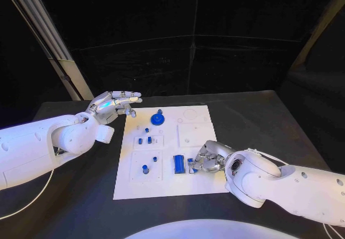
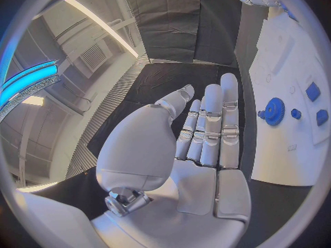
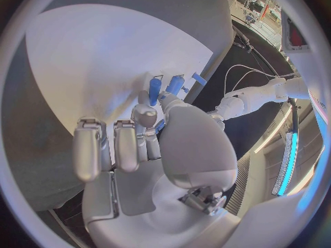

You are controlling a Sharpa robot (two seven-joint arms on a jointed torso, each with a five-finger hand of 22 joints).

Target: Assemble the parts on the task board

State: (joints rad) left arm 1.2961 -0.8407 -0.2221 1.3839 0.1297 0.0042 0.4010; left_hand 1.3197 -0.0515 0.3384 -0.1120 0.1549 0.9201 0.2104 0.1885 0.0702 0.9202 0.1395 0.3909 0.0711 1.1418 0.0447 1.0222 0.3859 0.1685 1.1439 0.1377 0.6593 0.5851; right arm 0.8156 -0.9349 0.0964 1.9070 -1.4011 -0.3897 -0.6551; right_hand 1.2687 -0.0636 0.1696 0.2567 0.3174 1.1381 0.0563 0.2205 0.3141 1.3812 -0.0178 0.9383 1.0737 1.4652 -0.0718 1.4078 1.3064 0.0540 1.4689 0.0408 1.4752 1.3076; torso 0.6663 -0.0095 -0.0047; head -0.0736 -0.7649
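Right hand (image 1: 207, 158) curls onto a small blue part (image 1: 193, 170) near the task board (image 1: 167, 186); left hand (image 1: 113, 105) hovers released, fingers apart.

A black table (image 1: 287, 119) fills the middle of the head view, its far edge running from nine to two o'clock. Behind it hang black panelled walls (image 1: 194, 45). A pale slanted post (image 1: 54, 50) rises at eleven o'clock. The left wrist view shows a glowing blue strip (image 2: 27, 85) at nine o'clock, possibly ceiling lighting.
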